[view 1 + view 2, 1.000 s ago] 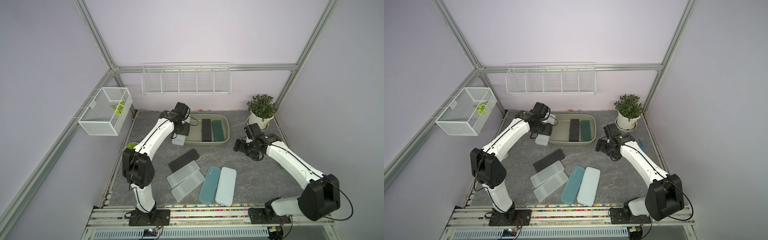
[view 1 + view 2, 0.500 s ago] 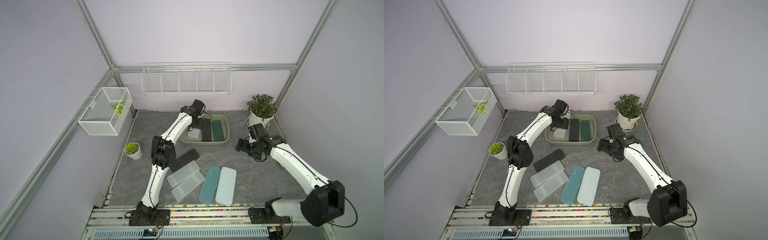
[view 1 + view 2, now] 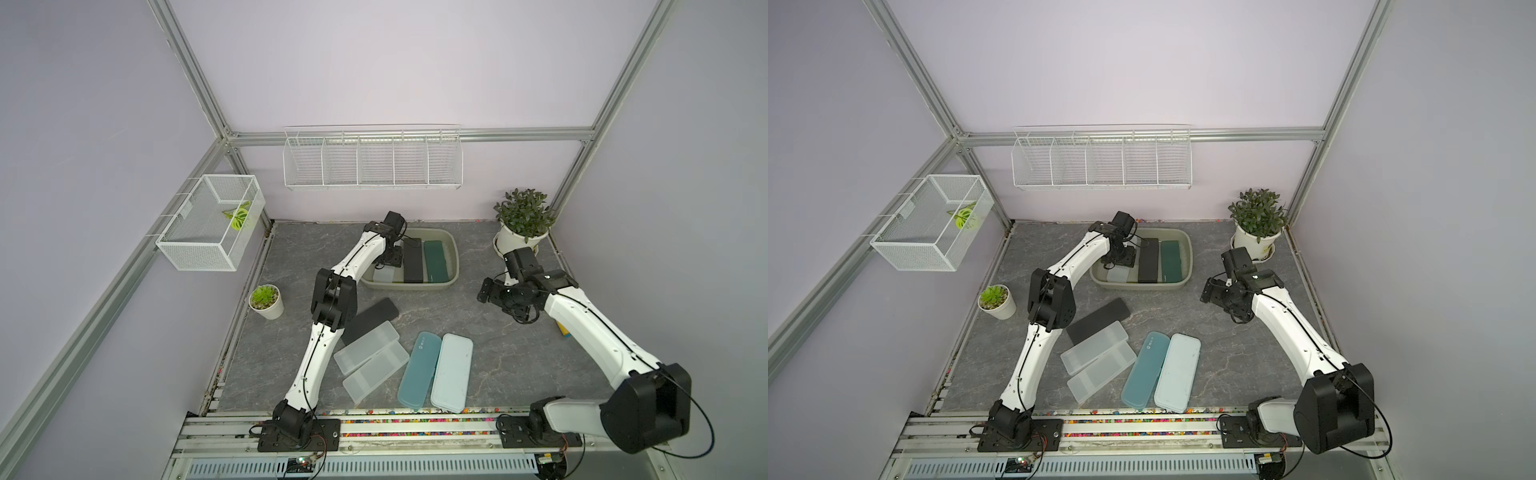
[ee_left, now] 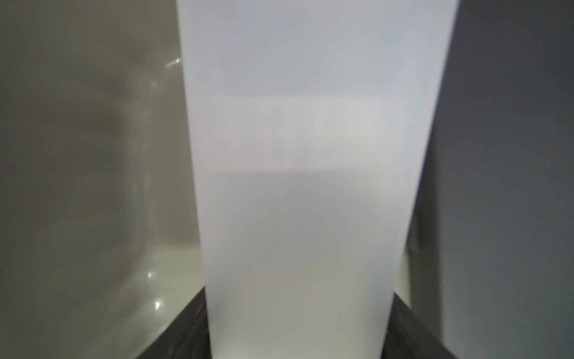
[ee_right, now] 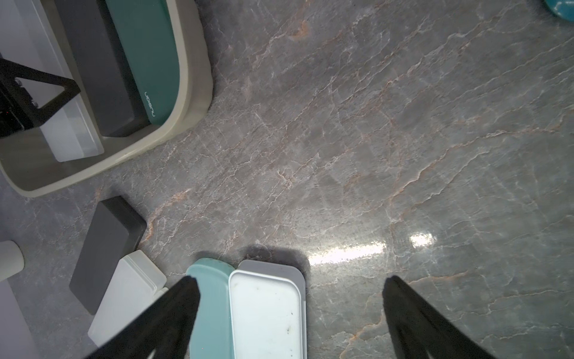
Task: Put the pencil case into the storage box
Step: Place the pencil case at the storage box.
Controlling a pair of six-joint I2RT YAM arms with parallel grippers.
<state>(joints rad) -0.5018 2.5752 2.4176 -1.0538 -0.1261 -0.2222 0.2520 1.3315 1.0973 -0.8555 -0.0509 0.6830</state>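
Frosted matt translucent plastic pencil case (image 4: 310, 192) in the left end effector (image 3: 390, 266); smooth, glossy olive-grey plastic storage box (image 4: 77, 161) around it; polished, reflective grey marble-look bench (image 5: 388, 149).

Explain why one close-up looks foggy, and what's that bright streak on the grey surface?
Left wrist view: the frosted pencil case sits too close, blurred, like the storage box around it. Right wrist view: glare streaks the glossy tabletop; otherwise sharp.
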